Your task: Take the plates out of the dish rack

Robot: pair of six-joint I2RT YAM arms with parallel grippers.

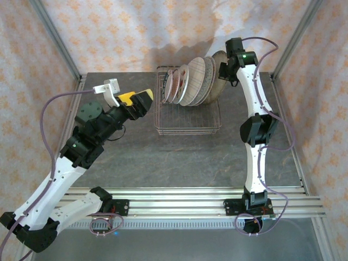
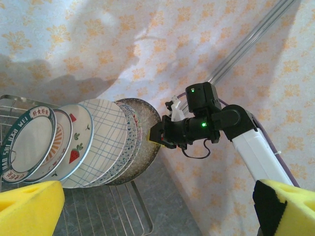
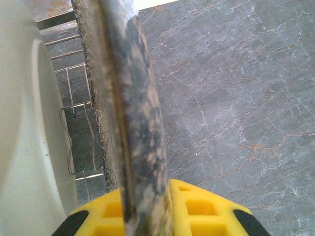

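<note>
Several plates (image 1: 187, 84) stand on edge in the wire dish rack (image 1: 187, 129) at the back of the table. The rightmost is a speckled beige-brown plate (image 2: 142, 147), and my right gripper (image 1: 224, 68) is shut on its upper rim. In the right wrist view the plate's edge (image 3: 135, 98) runs between the yellow fingers (image 3: 206, 211), which press on both sides. Beside it stand a blue-grid plate (image 2: 106, 140), a strawberry plate (image 2: 74, 142) and a dark-rimmed plate (image 2: 27, 145). My left gripper (image 1: 145, 100) hangs open left of the rack with nothing in it.
The patterned curtain wall (image 1: 163, 27) stands close behind the rack, and metal frame posts (image 1: 296, 38) rise at the corners. Grey marble tabletop (image 1: 179, 160) lies in front of the rack. The right arm (image 2: 256, 147) stretches along the wall to the right of the plates.
</note>
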